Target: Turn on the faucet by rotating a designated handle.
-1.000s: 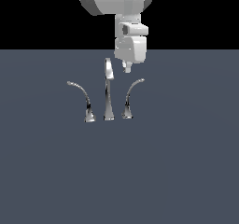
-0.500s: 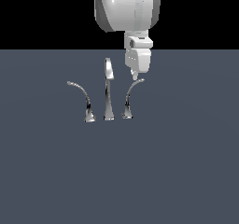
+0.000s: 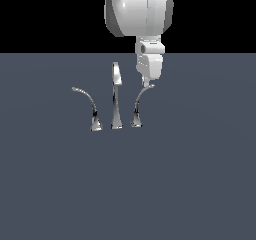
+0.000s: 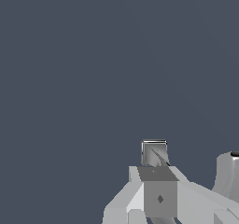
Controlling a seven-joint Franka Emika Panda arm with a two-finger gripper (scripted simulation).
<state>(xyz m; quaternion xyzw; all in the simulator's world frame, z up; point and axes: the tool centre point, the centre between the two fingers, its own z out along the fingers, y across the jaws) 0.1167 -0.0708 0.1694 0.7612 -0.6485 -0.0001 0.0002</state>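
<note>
My pincer point(image 3: 146, 84) hangs right at the upper tip of the handle point(image 3: 138, 106), touching or nearly so. I cannot tell whether it is spread or pressed together. The faucet point(image 3: 116, 96) spout stands just beside it on the grey surface point(image 3: 190, 174).

A: How tight is it around the claw point(image 3: 147, 84)?

B: Pretty snug. It hangs right at the tip of the handle point(image 3: 140, 103), and the spout point(image 3: 116, 96) stands just beside it toward the exterior view's left.

A: And the other side?

B: Wide open surface point(image 3: 200, 159) to the exterior view's right and out front. The longer lever point(image 3: 88, 105) sits beyond the spout, well apart.
</note>
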